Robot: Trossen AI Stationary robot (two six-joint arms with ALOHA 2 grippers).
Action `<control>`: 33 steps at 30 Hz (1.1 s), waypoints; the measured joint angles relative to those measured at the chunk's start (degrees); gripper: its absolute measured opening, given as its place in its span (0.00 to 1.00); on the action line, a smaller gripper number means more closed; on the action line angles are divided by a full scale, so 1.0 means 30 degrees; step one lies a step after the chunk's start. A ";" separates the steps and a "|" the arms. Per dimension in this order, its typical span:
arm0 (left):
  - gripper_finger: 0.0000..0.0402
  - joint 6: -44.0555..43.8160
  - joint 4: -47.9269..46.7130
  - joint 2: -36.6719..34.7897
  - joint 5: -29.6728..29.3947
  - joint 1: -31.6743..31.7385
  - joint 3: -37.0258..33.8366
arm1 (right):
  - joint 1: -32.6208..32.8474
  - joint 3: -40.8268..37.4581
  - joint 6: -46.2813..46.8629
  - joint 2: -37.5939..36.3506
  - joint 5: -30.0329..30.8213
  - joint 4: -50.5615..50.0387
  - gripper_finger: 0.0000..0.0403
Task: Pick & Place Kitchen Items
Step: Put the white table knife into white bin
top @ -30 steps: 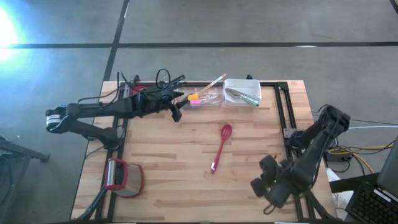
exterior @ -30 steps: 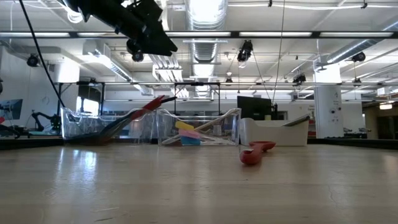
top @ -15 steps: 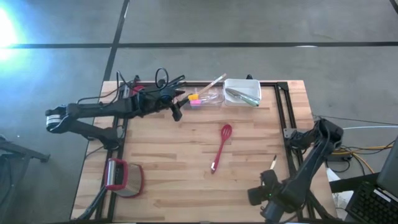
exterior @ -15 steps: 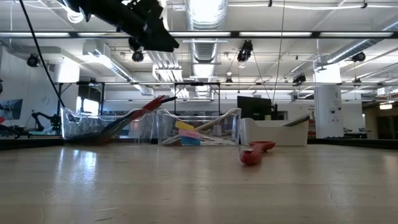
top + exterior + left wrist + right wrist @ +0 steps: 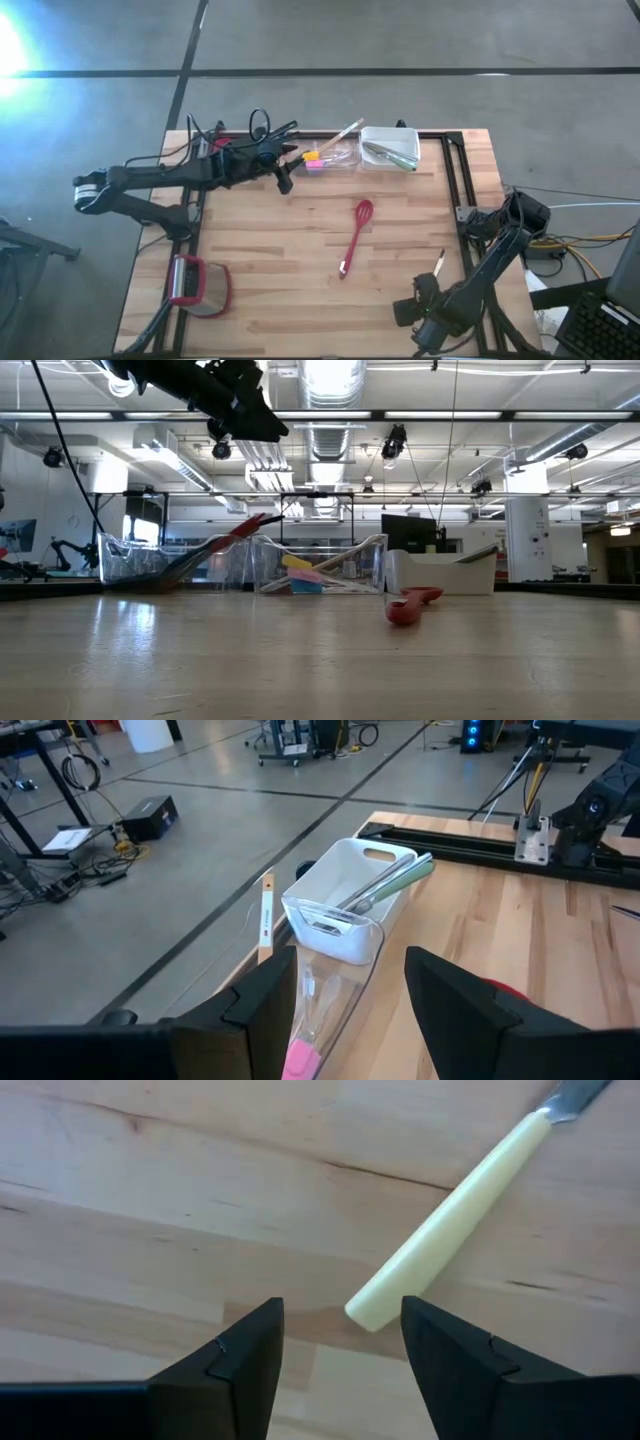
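Observation:
A small knife with a cream handle (image 5: 450, 1220) lies flat on the wood near the table's right edge (image 5: 438, 263). My right gripper (image 5: 340, 1330) points down over it, open, and the handle's free end shows between the two fingers with a gap on each side; in the high view this gripper (image 5: 428, 290) is at the near right. A red slotted spoon (image 5: 355, 235) lies mid-table. My left gripper (image 5: 287, 170) hangs open, with nothing in it, above the far tubs; past its fingers (image 5: 345, 985) I see a white tub (image 5: 350, 900) with metal utensils resting in it.
A clear tub (image 5: 330, 155) with pink and yellow pieces stands beside the white tub (image 5: 388, 148) at the far edge. A red-framed round object (image 5: 200, 285) lies near left. A black rail (image 5: 462, 190) runs along the right side. Bare wood surrounds the spoon.
My right gripper has sunk toward the table and shifted toward the near edge, rolling as it went. The cream-handled knife, covered by the arm a second ago, now shows beside it in the high view. The spoon and tubs have stayed put.

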 joint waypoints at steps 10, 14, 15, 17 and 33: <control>0.48 0.0197 -0.0241 0.0000 0.0000 0.0000 -0.0080 | -0.0061 -0.1910 0.0172 -0.0585 -0.1009 0.2228 0.47; 0.48 0.0215 -0.0227 0.0000 0.0000 0.0000 -0.0148 | -0.0347 -0.2366 0.0201 -0.0596 -0.1249 0.2443 0.47; 0.48 0.0255 -0.0246 0.0000 0.0000 0.0000 -0.0160 | -0.0375 -0.2516 0.0219 -0.0596 -0.1382 0.2443 0.47; 0.48 0.0335 -0.0226 0.0000 0.0000 0.0000 -0.0160 | -0.0376 -0.2834 0.0288 -0.0596 -0.1714 0.2533 0.47; 0.48 0.0314 -0.0212 0.0000 0.0000 -0.0015 -0.0160 | -0.0376 -0.4590 0.0145 -0.0625 -0.1935 0.3840 0.30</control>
